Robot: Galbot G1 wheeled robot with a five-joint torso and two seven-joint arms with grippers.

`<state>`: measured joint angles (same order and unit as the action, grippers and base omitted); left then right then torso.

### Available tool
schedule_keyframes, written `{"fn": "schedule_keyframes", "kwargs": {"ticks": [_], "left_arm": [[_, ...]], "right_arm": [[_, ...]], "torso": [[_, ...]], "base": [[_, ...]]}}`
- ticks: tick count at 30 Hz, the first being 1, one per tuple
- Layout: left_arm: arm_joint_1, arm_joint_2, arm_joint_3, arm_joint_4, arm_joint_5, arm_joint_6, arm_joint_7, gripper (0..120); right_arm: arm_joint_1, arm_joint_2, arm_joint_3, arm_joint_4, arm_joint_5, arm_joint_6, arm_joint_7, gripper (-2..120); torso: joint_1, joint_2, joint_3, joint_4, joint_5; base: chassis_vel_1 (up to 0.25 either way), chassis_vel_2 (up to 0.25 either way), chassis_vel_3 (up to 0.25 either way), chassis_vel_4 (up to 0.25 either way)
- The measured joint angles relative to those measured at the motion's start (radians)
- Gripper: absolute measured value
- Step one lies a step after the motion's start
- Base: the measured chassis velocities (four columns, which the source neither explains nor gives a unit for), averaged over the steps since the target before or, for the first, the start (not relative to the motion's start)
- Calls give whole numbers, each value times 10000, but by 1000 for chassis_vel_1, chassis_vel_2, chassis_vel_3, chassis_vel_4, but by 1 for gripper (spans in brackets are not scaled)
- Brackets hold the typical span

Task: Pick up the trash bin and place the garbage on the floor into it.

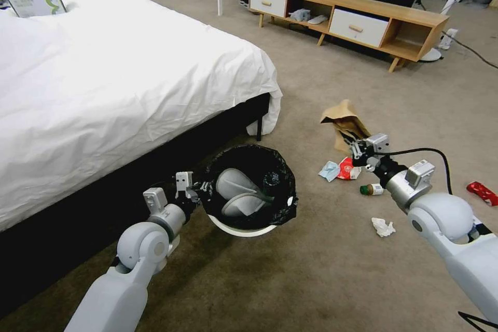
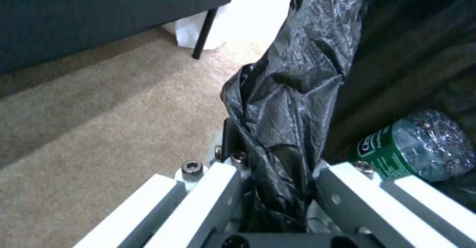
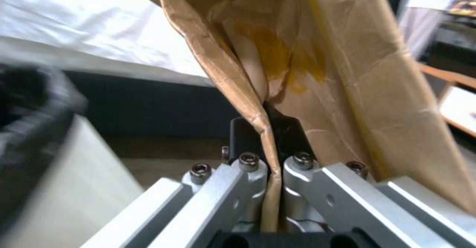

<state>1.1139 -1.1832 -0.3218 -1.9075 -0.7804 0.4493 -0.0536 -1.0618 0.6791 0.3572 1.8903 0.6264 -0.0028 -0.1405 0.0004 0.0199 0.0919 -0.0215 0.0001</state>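
carpet (image 1: 311, 280) by bed: left gripper (image 2: 277, 188) clamps trash bin (image 1: 249, 192) rim, apparently lifted; right gripper (image 3: 270, 147) pinches brown paper bag (image 3: 317, 54).

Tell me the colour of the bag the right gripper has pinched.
Brown: the paper bag clamped in the right gripper is plain kraft brown with a yellowish stain, best seen in the right wrist view.

Black-lined trash bin (image 1: 249, 189) held aloft; brown paper bag (image 1: 345, 122) pinched upright

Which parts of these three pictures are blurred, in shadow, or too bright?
Head view: sharp; the bed sheet is almost washed out, dark shadow beneath it. Left wrist view: the trash bin liner is crisp; the left gripper is overexposed. Right wrist view: the brown paper bag is fairly sharp; the bin at the side is smeared.
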Motion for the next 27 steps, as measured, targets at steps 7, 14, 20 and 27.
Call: {"fn": "schedule_keyframes", "kwargs": {"ticks": [7, 14, 20, 27], "left_arm": [[-237, -2, 283, 127, 48, 22, -93, 2], [-798, 19, 916, 518, 73, 80, -393, 2], [-1324, -101, 1629, 904, 138, 99, -704, 2], [-1655, -191, 2111, 1257, 274, 187, -1227, 2]], "right_arm": [[2, -427, -228, 296, 586, 158, -356, 0], [66, -1104, -374, 954, 1510, 192, -587, 0], [95, -1837, -523, 1700, 2251, -310, -631, 0], [112, -2320, -407, 2341, 2873, -1203, -433, 0]], "torso": [[0, 0, 0, -2, 0], [0, 0, 0, -2, -3], [1, -1, 0, -1, -1], [1, 0, 0, 2, -1]], "base": [[0, 0, 0, 0], [0, 0, 0, 0], [0, 0, 0, 0], [0, 0, 0, 0]]}}
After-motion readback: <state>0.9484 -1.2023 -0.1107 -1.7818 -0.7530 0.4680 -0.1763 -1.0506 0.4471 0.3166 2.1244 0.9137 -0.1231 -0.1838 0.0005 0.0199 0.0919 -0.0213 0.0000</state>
